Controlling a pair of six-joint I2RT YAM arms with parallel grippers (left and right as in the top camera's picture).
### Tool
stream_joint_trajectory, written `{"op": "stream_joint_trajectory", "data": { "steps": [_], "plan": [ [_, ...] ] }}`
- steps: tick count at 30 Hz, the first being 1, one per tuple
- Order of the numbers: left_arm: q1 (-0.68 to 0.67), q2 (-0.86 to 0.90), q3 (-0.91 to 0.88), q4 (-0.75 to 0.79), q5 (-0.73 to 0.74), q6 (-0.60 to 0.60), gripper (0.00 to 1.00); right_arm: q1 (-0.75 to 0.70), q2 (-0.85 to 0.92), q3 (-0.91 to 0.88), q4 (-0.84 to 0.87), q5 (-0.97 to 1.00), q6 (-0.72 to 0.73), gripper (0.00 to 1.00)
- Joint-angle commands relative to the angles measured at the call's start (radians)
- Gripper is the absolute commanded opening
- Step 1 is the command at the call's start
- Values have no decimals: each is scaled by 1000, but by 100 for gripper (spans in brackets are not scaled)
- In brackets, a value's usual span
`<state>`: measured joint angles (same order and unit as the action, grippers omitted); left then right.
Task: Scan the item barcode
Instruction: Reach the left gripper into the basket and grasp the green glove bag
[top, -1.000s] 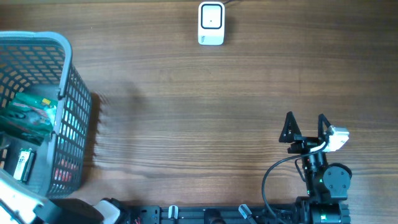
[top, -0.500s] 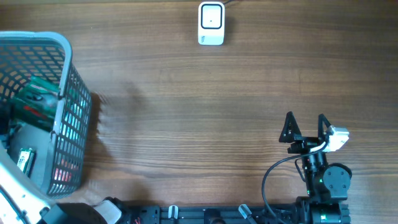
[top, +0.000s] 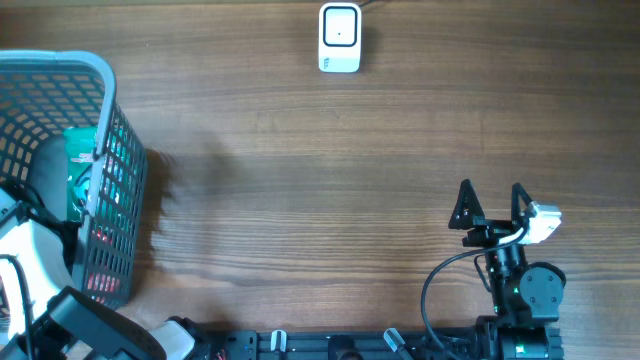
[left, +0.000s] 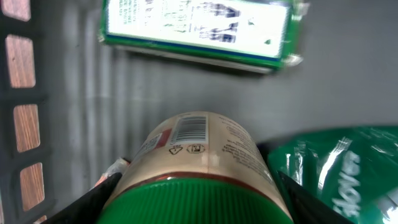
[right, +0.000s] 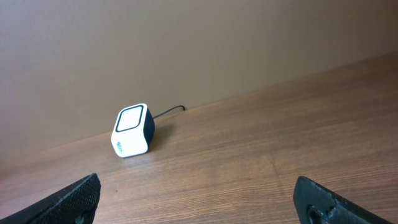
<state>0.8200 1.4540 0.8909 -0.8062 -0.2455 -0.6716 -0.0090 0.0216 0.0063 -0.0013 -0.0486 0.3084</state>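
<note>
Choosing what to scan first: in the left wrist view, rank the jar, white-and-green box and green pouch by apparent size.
1. jar, though nearest the camera, so unsure.
2-3. white-and-green box and green pouch look alike; both cut off by the frame.

Two black pincers are here: the left pincer and the right pincer. Between the fingers of the left pincer there is one cream-labelled jar with a green lid. Ahead of this pincer lies one flat green-and-white packet, and beside it one shiny green foil bag. One grey plastic mesh basket holds them. Far ahead of the right pincer stands one white cube-shaped scanner.
</note>
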Motion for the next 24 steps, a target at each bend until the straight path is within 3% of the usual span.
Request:
{"op": "stream_joint_trajectory", "data": {
  "steps": [1,2,4,11,16,24],
  "plan": [
    [-3,0,-65,7,-40,-119,72,6,-4,-1,2,-12,-14,100],
    [-3,-1,-64,12,-35,-130,75,6,-4,-1,2,-12,-14,100],
    [-3,-1,-57,25,-40,-129,100,6,-4,-1,2,-12,-14,100],
    [-3,-3,30,14,-34,-129,100,6,-4,-1,2,-12,-14,100],
    [-3,-3,131,-12,96,-71,100,6,-4,-1,2,-12,-14,100],
    [89,-3,184,-100,88,-179,100,6,-4,-1,2,-12,-14,100]
  ]
}}
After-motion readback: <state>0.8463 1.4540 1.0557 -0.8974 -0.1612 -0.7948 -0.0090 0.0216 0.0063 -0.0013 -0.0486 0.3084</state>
